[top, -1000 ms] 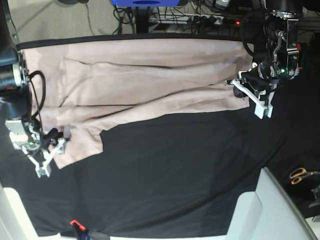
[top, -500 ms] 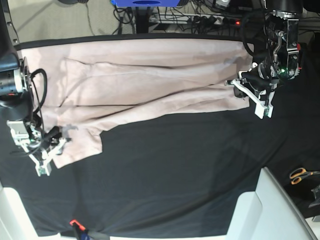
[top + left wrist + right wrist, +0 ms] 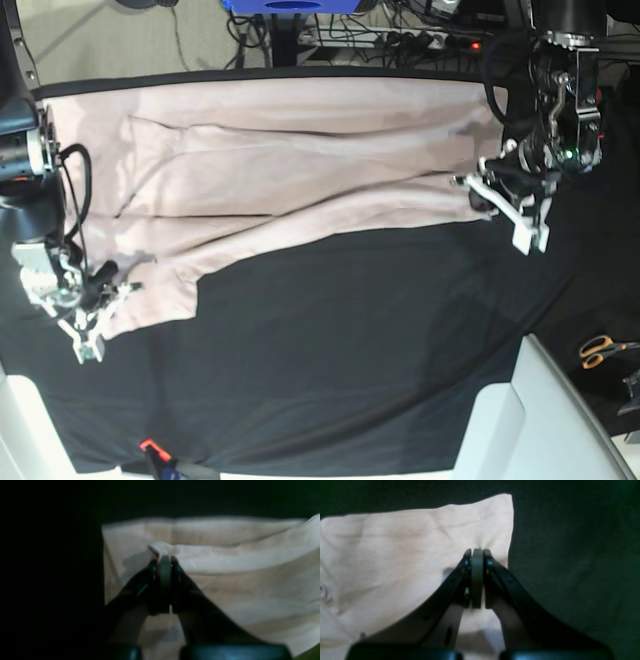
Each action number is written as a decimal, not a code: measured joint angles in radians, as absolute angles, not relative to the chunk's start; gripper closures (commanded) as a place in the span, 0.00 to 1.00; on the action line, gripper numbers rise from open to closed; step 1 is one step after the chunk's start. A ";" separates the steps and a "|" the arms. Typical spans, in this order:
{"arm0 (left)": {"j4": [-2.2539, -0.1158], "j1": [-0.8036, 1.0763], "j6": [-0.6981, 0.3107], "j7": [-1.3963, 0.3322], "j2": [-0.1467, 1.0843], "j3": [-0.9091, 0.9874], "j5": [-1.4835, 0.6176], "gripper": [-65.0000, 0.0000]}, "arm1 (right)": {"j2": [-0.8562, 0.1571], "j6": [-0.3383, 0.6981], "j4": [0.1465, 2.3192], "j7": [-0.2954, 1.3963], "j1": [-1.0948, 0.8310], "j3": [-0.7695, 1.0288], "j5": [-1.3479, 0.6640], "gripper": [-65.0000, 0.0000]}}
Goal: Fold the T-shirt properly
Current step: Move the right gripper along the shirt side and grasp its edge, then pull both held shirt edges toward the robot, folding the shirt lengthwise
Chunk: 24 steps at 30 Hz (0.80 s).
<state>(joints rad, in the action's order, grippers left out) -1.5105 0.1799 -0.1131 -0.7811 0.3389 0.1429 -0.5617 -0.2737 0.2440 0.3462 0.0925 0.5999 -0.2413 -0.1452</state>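
With both grippers clamped on fabric, left gripper (image 3: 165,561) pinching a raised fold at one end, right gripper (image 3: 477,552) pinching near a sleeve corner, the T-shirt (image 3: 300,160) lies along the far side of the black table cover (image 3: 350,350); lift both evenly, keep the edge taut, carry across together

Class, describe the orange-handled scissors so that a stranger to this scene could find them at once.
Start at the black table cover in the base view and follow it to its right edge, past the white block. The scissors lie there, the only orange-handled thing on that side.
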 measured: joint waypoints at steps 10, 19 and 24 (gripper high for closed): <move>-1.510 0.087 -0.112 -0.793 0.356 0.143 -0.558 1.00 | -0.287 0.222 0.802 0.336 0.474 -0.169 -0.145 1.00; -1.505 0.015 -0.113 -0.790 0.359 0.143 -0.561 1.00 | -0.293 0.218 1.018 0.450 0.448 -0.128 -0.148 1.00; -1.466 -0.022 -0.113 -0.791 0.359 0.136 -0.561 1.00 | -0.296 0.217 1.035 0.454 0.445 -0.128 -0.145 1.00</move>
<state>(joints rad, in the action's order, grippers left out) -1.4662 -0.0219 -0.1131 -0.7906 0.3588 0.1364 -0.5613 -0.2962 0.2173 1.0351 0.4538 0.4446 -0.1280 -0.1452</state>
